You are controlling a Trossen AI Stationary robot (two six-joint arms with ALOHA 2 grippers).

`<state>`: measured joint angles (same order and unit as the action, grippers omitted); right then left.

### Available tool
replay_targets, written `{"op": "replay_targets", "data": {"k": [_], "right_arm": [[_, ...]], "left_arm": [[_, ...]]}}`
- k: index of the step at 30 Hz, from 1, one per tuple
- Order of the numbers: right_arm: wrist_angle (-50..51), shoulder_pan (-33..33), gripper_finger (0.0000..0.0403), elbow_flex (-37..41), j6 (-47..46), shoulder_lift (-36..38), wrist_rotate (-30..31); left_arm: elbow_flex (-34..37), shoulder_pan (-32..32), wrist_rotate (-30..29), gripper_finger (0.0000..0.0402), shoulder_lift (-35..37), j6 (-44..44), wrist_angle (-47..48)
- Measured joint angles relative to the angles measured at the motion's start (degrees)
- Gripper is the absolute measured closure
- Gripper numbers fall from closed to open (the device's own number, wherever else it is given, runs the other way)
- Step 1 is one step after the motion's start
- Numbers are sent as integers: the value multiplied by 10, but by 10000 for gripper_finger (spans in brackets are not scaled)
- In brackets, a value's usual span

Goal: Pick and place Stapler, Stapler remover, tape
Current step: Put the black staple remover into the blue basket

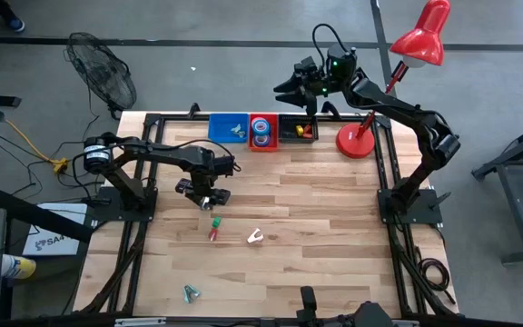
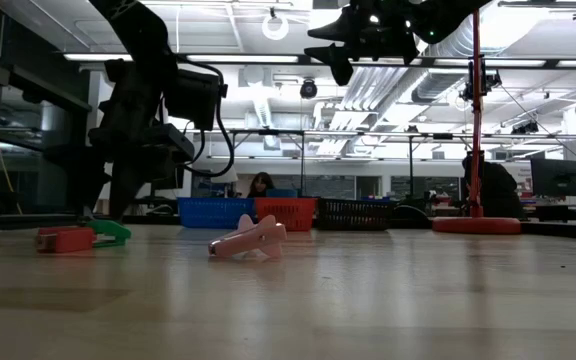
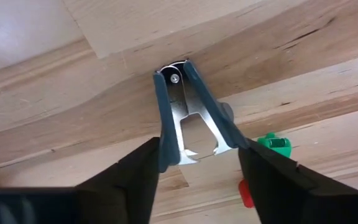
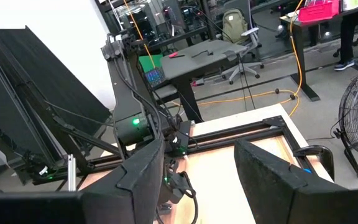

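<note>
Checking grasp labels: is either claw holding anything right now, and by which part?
Left claw straddles the dark-blue metal-jawed staple remover on the wooden table, fingers beside its toothed end; whether it grips cannot be told. Right claw, raised above the table's far edge, holds nothing.
</note>
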<state>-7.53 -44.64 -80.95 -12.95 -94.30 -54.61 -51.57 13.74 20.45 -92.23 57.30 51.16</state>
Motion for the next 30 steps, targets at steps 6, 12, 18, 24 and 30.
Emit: {"op": "replay_targets", "data": {"k": [6, 12, 18, 24, 30], "right_arm": [[0, 0, 213, 0, 0, 0, 0], [2, 0, 213, 0, 0, 0, 0], [12, 0, 213, 0, 6, 0, 0], [14, 0, 213, 0, 6, 0, 0], [57, -7, 213, 0, 31, 0, 12]], "left_arm": [[0, 0, -1, 249, 0, 0, 1], [0, 0, -3, 296, 0, -18, 24], [0, 0, -24, 351, -1, -50, 24], [0, 0, -28, 394, -1, -51, 24], [0, 0, -33, 359, -1, -91, 23]]}}
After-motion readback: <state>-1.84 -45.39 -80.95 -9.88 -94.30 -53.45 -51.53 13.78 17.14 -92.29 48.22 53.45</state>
